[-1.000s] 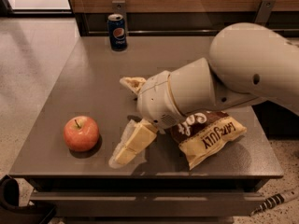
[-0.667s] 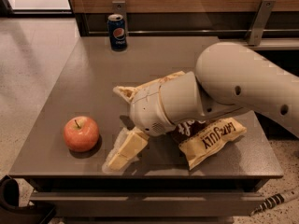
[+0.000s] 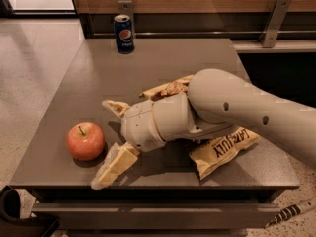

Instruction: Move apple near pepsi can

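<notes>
Currently the gripper (image 3: 105, 143) sits lower left of centre, fingers (image 3: 116, 163) spread wide and empty, just right of the apple (image 3: 85, 141). A glancing close could roll the round fruit off the lower-left edge of the surface (image 3: 163, 68), well apart from the pepsi can (image 3: 124, 33) at upper left.

The red-orange apple (image 3: 85, 141) with yellowish patches is just left of the off-white gripper (image 3: 106, 141) with tan fingers (image 3: 118, 164), on a grey-brown table (image 3: 163, 63), where there are also a dark-blue pepsi can (image 3: 124, 33) with a red-white-blue logo and a yellow snack bag (image 3: 222, 149) with dark letters.
</notes>
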Robot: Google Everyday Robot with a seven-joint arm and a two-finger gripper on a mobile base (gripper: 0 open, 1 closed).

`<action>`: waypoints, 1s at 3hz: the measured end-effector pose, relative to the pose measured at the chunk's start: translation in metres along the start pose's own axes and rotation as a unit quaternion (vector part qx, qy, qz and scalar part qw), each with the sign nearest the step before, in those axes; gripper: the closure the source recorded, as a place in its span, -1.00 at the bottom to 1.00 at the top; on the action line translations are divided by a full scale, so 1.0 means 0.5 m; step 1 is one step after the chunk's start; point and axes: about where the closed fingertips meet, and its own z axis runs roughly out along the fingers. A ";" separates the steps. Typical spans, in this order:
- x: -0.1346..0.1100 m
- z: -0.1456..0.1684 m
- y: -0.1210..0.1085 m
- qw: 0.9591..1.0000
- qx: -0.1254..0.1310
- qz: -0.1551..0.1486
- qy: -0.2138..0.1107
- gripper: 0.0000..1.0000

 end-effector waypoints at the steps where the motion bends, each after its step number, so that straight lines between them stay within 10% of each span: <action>1: -0.021 0.035 -0.002 0.999 -0.014 -0.015 -0.032 -0.55; 3: -0.030 0.056 0.002 0.999 -0.023 -0.023 -0.040 0.70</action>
